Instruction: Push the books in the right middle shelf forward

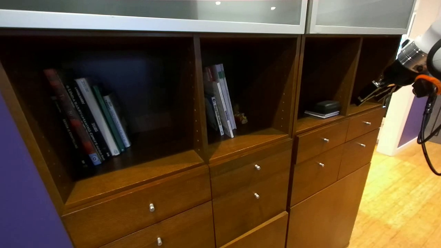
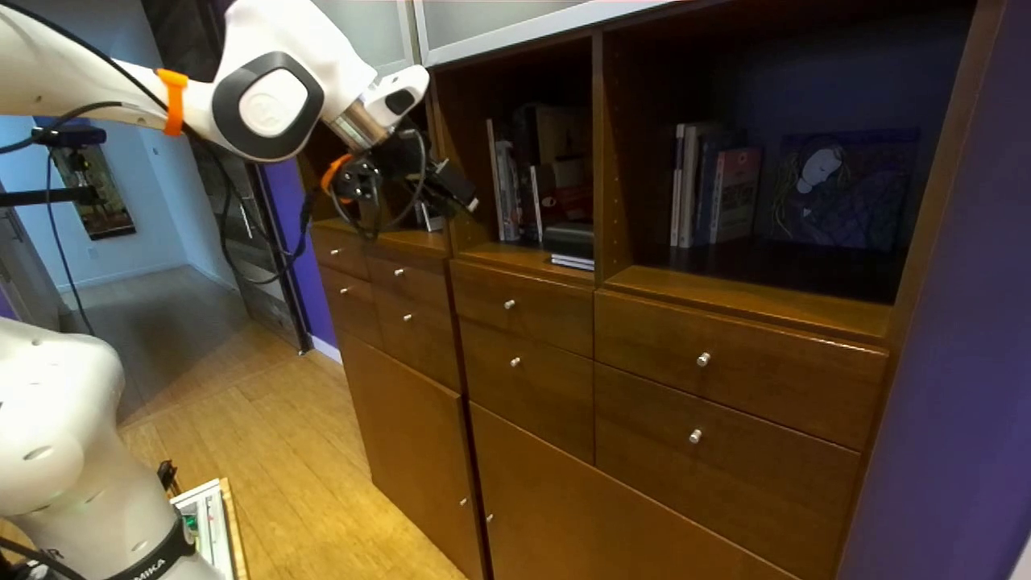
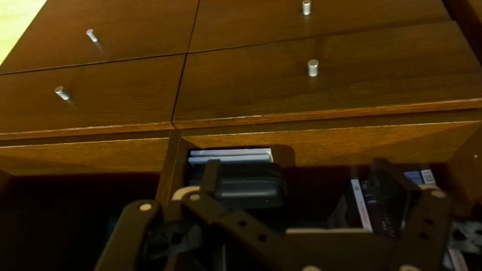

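The right middle shelf compartment (image 2: 523, 256) holds upright and leaning books (image 2: 506, 193) on its left side. Thin white books (image 2: 572, 262) lie flat on its right side with a black case (image 2: 569, 239) on top. The flat books (image 1: 322, 114) and case (image 1: 327, 106) show in both exterior views. In the upside-down wrist view, the flat books (image 3: 229, 154) and case (image 3: 248, 188) are behind one finger. Standing books (image 3: 361, 205) are near the other finger, partly hidden. My gripper (image 3: 301, 171) is open and empty, in front of the compartments; it also shows in both exterior views (image 1: 372, 94) (image 2: 459, 189).
Vertical dividers (image 2: 608, 161) separate the compartments. Neighbouring compartments hold leaning books (image 1: 220, 100) and books beside a picture (image 2: 846, 189). Drawers with protruding metal knobs (image 2: 703, 359) lie below. Framed glass doors (image 1: 361, 15) hang above.
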